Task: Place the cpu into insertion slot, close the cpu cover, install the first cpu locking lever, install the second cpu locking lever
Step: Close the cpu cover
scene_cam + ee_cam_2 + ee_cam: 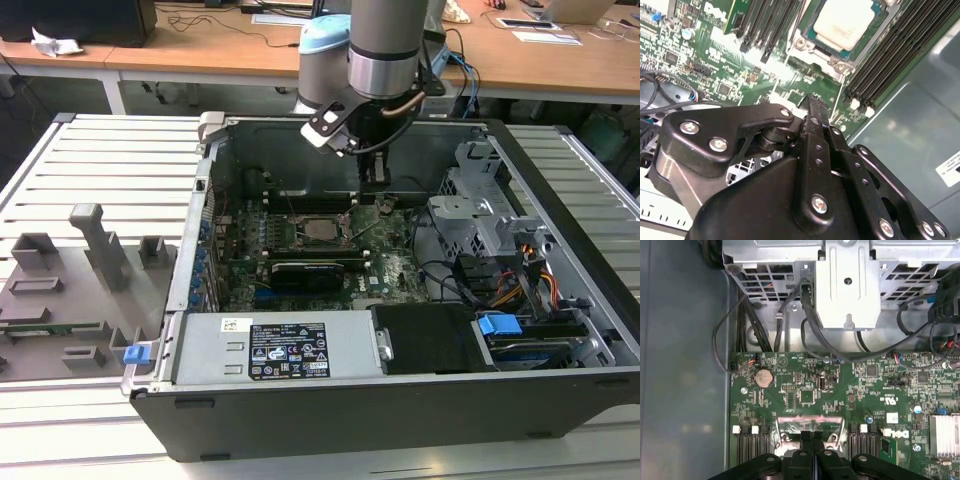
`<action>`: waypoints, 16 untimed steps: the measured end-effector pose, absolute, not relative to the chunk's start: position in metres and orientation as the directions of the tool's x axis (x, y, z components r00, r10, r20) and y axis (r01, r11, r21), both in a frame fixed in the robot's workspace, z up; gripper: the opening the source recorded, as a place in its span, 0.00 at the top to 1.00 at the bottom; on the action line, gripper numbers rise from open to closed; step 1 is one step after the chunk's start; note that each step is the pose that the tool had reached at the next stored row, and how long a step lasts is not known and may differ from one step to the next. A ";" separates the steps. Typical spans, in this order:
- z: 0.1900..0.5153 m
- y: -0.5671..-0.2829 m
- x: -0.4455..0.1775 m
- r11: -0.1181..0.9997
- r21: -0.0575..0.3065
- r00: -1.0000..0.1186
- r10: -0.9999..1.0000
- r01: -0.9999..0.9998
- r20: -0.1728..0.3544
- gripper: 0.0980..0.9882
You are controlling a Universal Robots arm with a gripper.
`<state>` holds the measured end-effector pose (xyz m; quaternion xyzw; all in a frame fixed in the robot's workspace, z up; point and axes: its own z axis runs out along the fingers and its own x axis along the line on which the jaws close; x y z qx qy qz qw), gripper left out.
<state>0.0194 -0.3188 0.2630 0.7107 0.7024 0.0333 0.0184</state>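
1. Your gripper [812, 440] has its fingers pressed together. Nothing shows between them, but a thin wire could hide there.
2. It hangs low over the board [790, 365], just beside the far corner of the insertion slot [297, 228], on the exterior view's right.
3. The cpu [842, 22] sits in that slot, pale top up. The cpu cover [839, 64] looks laid flat around it.
4. A thin pale rod, likely a locking lever [839, 97], stands loose near the tips.
5. Risk 1: the tips slip off the springy rod, it snaps back and misses its hook, and the cover is left unclamped.
6. Risk 2: you go too low and the tips scrape board parts or the memory slots [890, 55].
7. Writing: a sticker [288, 350] on the power supply [200, 350], near side, with print too small to read.
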 end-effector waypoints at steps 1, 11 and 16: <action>0.263 -0.319 0.021 -0.013 0.073 0.011 1.000 0.997 0.022 0.99; 0.263 -0.318 0.037 -0.013 0.073 0.011 1.000 0.997 0.021 0.99; 0.263 -0.318 0.041 -0.013 0.073 0.011 1.000 0.997 0.021 0.99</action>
